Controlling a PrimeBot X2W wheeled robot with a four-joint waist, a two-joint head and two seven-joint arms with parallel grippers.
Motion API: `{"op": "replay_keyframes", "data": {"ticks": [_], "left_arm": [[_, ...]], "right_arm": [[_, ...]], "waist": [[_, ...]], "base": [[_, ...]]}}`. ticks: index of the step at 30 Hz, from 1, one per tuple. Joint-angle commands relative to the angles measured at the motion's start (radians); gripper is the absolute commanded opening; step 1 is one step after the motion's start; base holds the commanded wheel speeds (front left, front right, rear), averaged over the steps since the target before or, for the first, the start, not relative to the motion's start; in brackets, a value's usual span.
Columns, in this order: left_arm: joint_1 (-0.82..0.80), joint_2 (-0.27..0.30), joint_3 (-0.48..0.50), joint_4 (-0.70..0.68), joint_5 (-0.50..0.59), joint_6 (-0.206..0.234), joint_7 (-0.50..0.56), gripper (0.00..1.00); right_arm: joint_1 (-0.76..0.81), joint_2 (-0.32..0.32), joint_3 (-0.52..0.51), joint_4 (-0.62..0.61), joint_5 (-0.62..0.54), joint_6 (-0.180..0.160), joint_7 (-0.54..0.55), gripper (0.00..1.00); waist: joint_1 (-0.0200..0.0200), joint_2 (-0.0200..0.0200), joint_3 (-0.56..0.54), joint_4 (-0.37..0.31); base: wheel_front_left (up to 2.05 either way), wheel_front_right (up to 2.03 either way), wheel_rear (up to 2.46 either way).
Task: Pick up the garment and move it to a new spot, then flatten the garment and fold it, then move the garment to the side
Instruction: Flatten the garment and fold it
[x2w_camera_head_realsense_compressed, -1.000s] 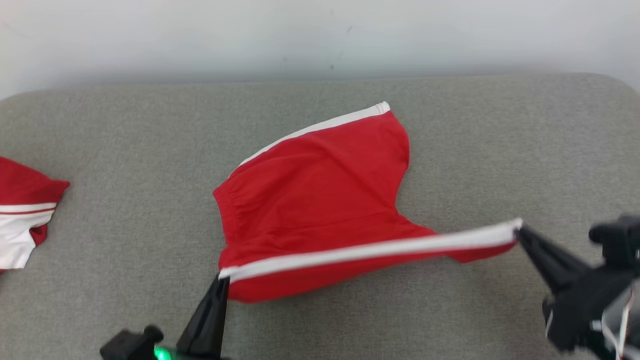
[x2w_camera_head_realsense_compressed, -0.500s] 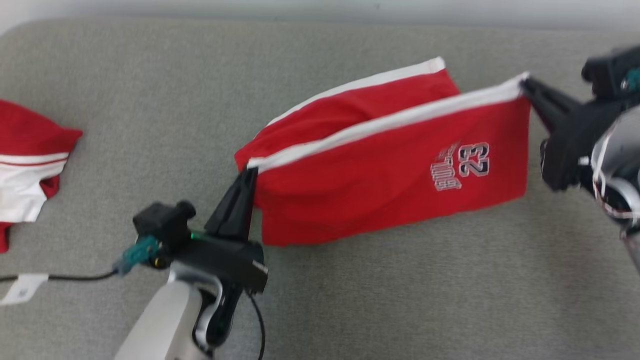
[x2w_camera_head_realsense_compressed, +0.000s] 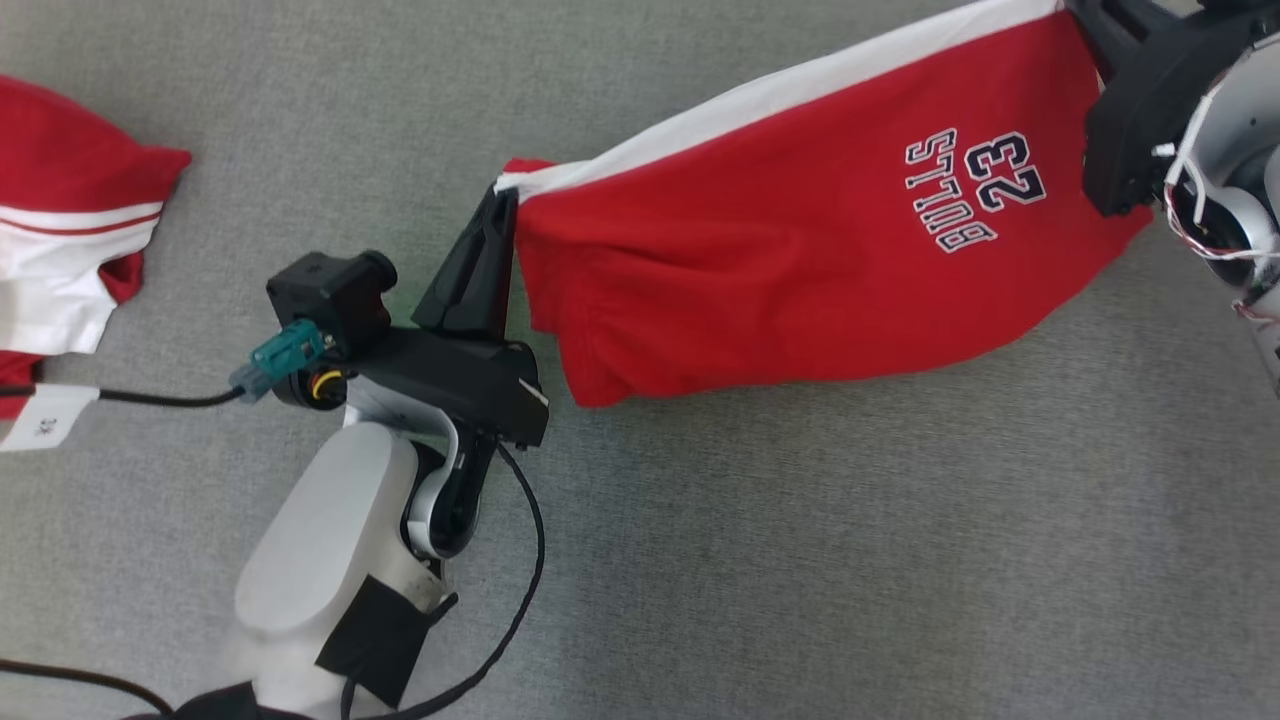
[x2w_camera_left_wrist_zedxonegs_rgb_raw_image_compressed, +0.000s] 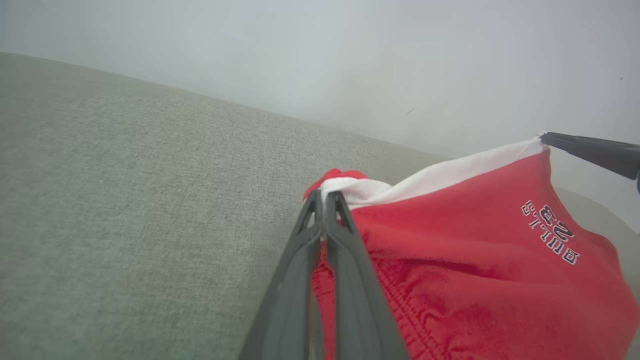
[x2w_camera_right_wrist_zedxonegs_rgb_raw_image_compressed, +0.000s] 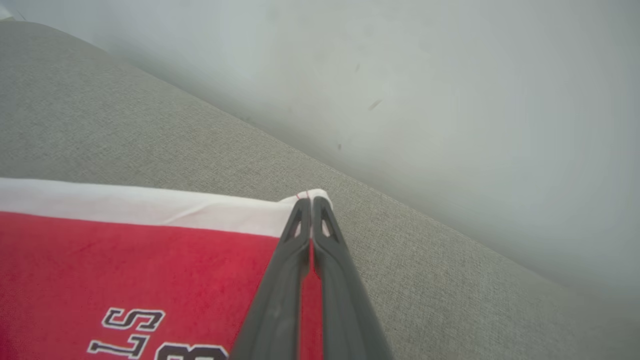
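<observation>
The garment (x2w_camera_head_realsense_compressed: 800, 240) is a pair of red shorts with a white side stripe and "BULLS 23" printed on it. It hangs stretched in the air between my two grippers, above the grey cushion (x2w_camera_head_realsense_compressed: 760, 560). My left gripper (x2w_camera_head_realsense_compressed: 505, 195) is shut on its white-striped left corner; the left wrist view shows the same gripper (x2w_camera_left_wrist_zedxonegs_rgb_raw_image_compressed: 324, 196) pinching the garment (x2w_camera_left_wrist_zedxonegs_rgb_raw_image_compressed: 480, 270). My right gripper (x2w_camera_head_realsense_compressed: 1075, 12) is shut on the right corner at the top edge of the head view. The right wrist view shows that gripper (x2w_camera_right_wrist_zedxonegs_rgb_raw_image_compressed: 311, 201) clamped on the white stripe of the garment (x2w_camera_right_wrist_zedxonegs_rgb_raw_image_compressed: 125, 260).
Another red and white garment (x2w_camera_head_realsense_compressed: 70, 230) lies at the cushion's left edge. A black cable with a white tag (x2w_camera_head_realsense_compressed: 45, 415) trails from my left wrist. A pale wall (x2w_camera_right_wrist_zedxonegs_rgb_raw_image_compressed: 450, 100) rises behind the cushion. Bare grey fabric spreads below and to the right of the shorts.
Both grippers have moved the shorts forward over the cushion, so the printed face now hangs toward the camera. The head view has tilted downward, and the wall has left it.
</observation>
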Motion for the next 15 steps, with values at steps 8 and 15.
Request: {"op": "replay_keyframes", "data": {"ticks": [8, 15], "left_arm": [[-0.081, -0.007, -0.021, 0.062, 0.020, -0.004, -0.022, 1.00], [-0.052, 0.015, 0.009, 0.055, 0.052, 0.004, -0.061, 1.00]], "right_arm": [[-0.097, 0.056, 0.037, 0.163, -0.030, -0.003, -0.108, 1.00], [-0.149, 0.126, -0.045, 0.322, -0.068, -0.003, -0.183, 1.00]], "waist": [[-0.0003, -0.0002, 0.041, 0.046], [-0.0003, -0.0002, 0.010, 0.041]], "base": [[0.00, 0.00, 0.00], [0.00, 0.00, 0.00]]}}
